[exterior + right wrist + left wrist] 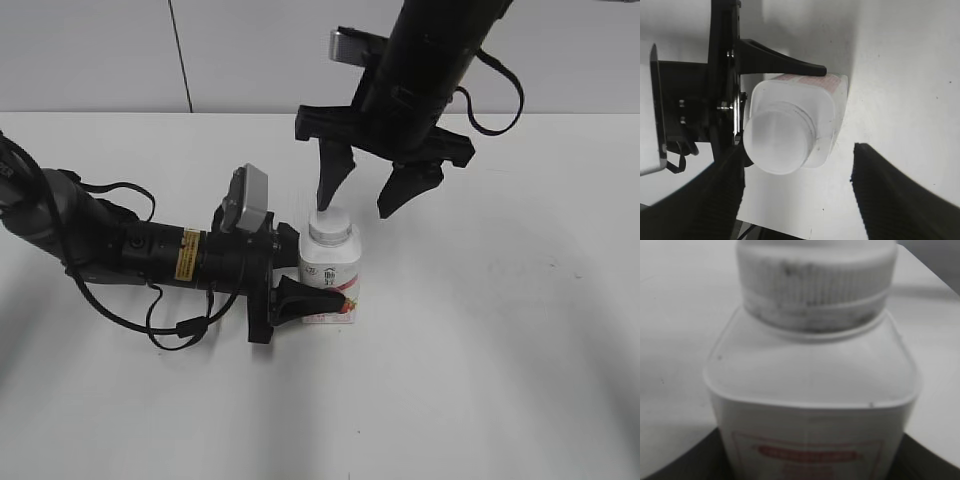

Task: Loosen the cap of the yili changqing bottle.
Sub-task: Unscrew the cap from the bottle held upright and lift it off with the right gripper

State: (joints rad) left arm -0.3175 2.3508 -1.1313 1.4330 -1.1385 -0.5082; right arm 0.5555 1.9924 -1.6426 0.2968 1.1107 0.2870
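Observation:
The yili changqing bottle stands upright on the white table, white with a pink-red label low on its front. Its ribbed white cap is on the neck. My left gripper reaches in from the left and is shut on the bottle's lower body; in the left wrist view the bottle and cap fill the frame. My right gripper hangs open just above and behind the cap, not touching it. From the right wrist view the cap sits near the left finger, and the bottle lies below the open fingers.
The white table spreads all round the bottle. The left arm's body and cables lie along the table at the left. A pale wall stands behind.

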